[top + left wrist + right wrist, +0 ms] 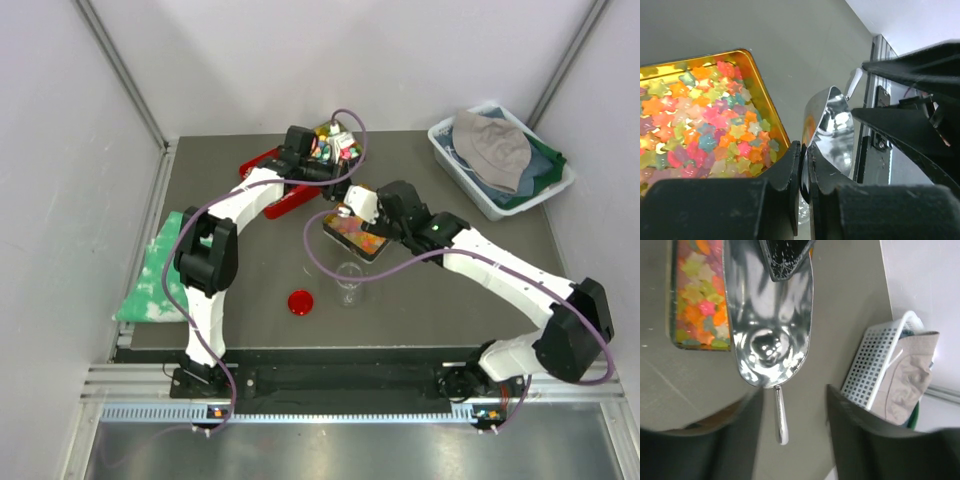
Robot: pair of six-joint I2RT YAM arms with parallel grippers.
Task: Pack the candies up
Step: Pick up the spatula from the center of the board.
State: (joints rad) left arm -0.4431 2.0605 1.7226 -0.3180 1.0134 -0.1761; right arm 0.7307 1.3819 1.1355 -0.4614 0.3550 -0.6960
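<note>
While left claw (pixel 804 156) pinches scoop (pixel 765 342), right claw (pixel 794 407) open, astride its handle (pixel 781 420)

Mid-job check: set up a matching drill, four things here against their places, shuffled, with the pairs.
1 metal scoop
2 red lid
3 glass jar
4 white basket

A far right corner of the table
B flat, left of the jar
C pinched in the left gripper
D upright, just nearer than the candy tin

Pairs: 1C, 2B, 3D, 4A

White basket (pixel 462 181) of fabrics far right, green cloth (pixel 155 275) left
</note>
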